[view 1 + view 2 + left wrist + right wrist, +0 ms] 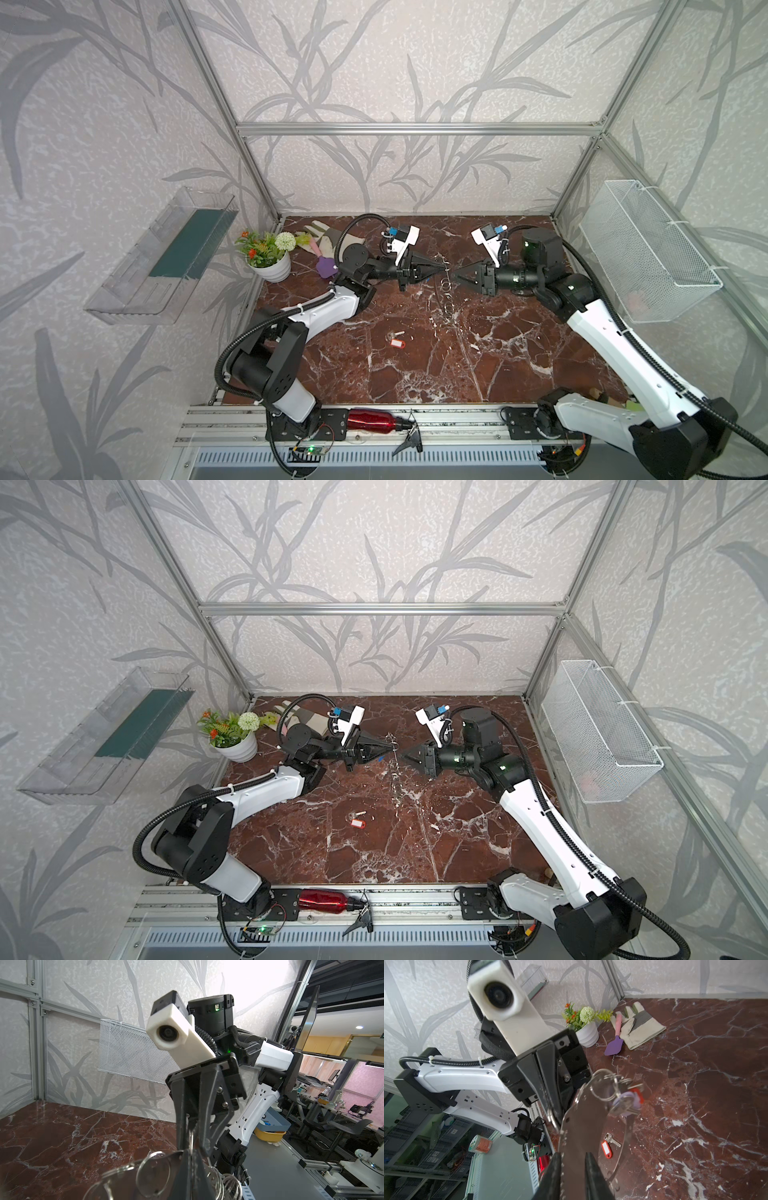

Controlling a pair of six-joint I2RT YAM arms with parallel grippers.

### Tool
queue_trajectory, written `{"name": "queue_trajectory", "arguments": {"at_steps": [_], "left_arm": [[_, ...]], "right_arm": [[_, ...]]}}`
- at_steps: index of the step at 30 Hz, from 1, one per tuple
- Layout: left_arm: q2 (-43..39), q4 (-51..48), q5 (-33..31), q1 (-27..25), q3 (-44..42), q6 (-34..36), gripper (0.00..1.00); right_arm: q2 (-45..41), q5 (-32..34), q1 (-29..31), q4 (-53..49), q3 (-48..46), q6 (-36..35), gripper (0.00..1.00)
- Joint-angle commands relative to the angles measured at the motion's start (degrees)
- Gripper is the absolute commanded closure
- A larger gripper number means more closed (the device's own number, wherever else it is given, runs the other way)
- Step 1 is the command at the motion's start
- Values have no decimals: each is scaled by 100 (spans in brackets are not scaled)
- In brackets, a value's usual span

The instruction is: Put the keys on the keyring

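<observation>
Well, left pincer (440, 269) was clamped on the keyring (583, 1122), holding it above the desk (519, 357) at far centre. Right pincer (458, 276) sat narrowly parted just beside the plate's edge; contact unclear. Some keys (626, 1103) hung off it. One red-tagged key (397, 338) lay on the desk, nearer.

No legible text, number or brand anywhere.

Red key tag (606, 1149) has white label insert; no writing shows on it in right wrist view. In both top views the tag is too small for any lettering.

Round orange-labelled tin (480, 1144), in background of right wrist view, carries dark print across label — too blurred to read.
</observation>
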Motion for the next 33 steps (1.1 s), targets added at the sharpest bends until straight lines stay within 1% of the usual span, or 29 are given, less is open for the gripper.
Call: {"name": "queue_trajectory", "arguments": {"at_steps": [1,7,12,16,22,26,30,33], "left_arm": [[-26,520,-26,-71,4,-226,100],[21,528,-52,-105,25,-224,100],[54,529,-68,-112,45,-224,100],[73,534,-105,-106,58,-224,100],[91,539,-123,-105,88,-241,100],[114,523,-123,-105,80,-231,100],[162,516,-132,-101,96,-232,100],[181,519,-132,-107,121,-247,100]], "right_arm": [[1,-301,-84,698,-75,349,78],[47,-646,-59,1476,-193,708,79],[64,-789,4,1642,-237,760,85],[-65,-763,-50,1642,-368,769,84],[-238,-914,-172,2037,-601,1107,80],[-365,-924,-248,2121,-702,1185,79],[-435,-1062,-334,2669,-894,1588,78],[-463,-1064,-339,2689,-936,1565,77]]}}
